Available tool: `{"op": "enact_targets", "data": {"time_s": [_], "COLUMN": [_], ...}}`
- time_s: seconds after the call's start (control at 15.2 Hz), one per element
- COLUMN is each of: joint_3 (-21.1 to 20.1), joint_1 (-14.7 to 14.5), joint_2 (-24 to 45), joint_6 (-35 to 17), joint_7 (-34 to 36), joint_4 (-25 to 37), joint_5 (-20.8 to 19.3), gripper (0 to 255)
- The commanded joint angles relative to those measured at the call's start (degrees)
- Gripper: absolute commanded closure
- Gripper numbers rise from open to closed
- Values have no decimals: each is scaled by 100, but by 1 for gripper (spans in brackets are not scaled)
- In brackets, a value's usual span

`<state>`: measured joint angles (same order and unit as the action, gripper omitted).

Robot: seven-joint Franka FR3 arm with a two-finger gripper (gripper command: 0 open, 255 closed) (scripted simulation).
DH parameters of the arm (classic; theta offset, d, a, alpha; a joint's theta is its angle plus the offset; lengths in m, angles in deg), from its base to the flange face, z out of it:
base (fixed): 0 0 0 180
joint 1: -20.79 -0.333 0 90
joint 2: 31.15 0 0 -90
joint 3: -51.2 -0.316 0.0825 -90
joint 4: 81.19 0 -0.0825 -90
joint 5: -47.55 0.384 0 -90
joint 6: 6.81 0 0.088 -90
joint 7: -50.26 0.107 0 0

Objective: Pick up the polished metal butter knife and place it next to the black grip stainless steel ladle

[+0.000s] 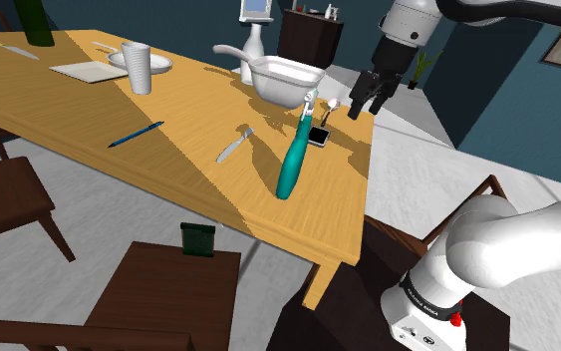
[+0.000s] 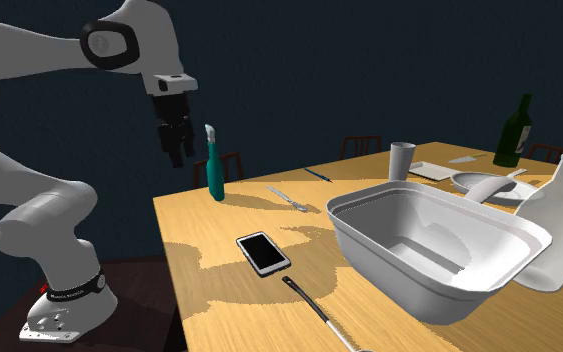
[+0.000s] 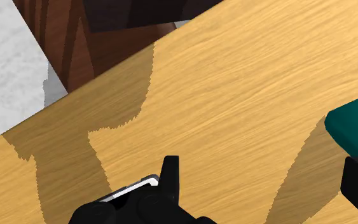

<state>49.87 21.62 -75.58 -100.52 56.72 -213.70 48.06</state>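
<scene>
Two black fingers of the gripper stand well apart with nothing between them, hovering above the near edge of the table. Past the teal bottle, the butter knife lies flat on the wood, alone. It seems thin, stiff, light and slippery, so I would pinch it across its width at the handle, fingertips almost on the table.
</scene>
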Motion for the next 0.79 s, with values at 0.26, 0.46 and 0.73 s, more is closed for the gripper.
{"op": "enact_targets", "data": {"time_s": [0.26,0.46,0.73], "joint_3": [-584,-993,-1484], "joint_1": [147,282,480], "joint_2": [601,1154,2001], "joint_6": [-350,-596,-874], "joint_7": [1185,2063,3236], "joint_4": [163,407,880], "joint_5": [266,386,410], "gripper": [0,0,0]}}
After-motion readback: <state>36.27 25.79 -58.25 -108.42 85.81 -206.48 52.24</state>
